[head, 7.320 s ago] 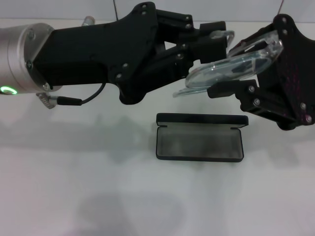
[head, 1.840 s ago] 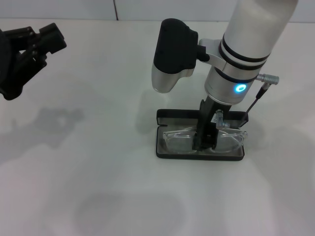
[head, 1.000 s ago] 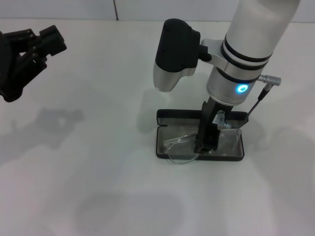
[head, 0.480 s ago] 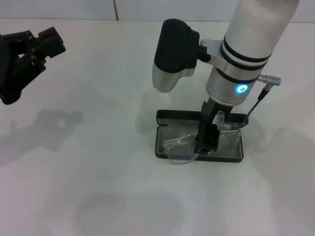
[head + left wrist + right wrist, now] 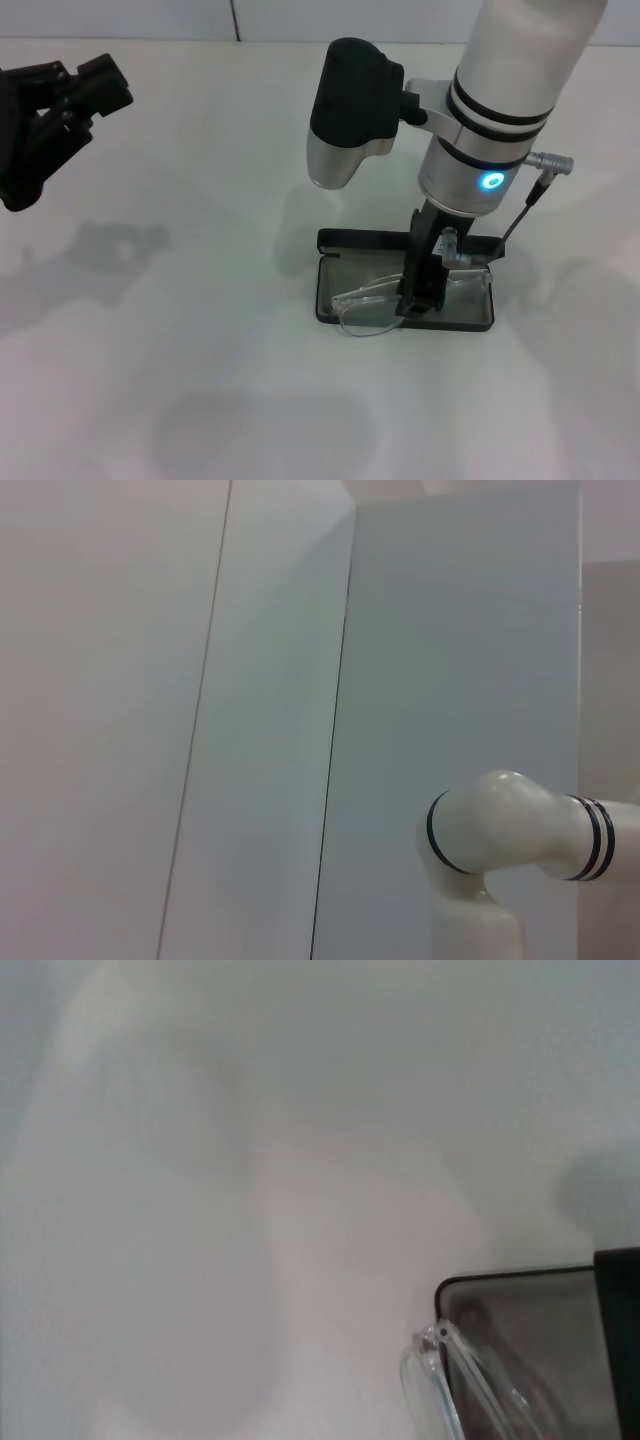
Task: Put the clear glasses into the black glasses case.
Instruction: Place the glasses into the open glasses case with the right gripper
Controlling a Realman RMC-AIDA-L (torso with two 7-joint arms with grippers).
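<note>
The black glasses case (image 5: 345, 240) lies open on the white table, its lid standing along the far side; one corner of it shows in the right wrist view (image 5: 530, 1310). The clear glasses (image 5: 366, 308) lie askew in it, their left lens hanging over the case's front-left edge (image 5: 428, 1385). My right gripper (image 5: 422, 298) points straight down into the case and is shut on the middle of the glasses. My left gripper (image 5: 75, 85) is parked high at the far left, nearly shut and holding nothing.
The white right arm with a blue light (image 5: 489, 180) towers over the case and hides its centre. A cable plug (image 5: 545, 165) sticks out to its right. The left wrist view shows only wall panels and a white arm joint (image 5: 500, 830).
Earlier both grippers held the glasses above the case. Since then the left arm has withdrawn to the left, the right has lowered them in, and their left lens has slid over the front edge.
</note>
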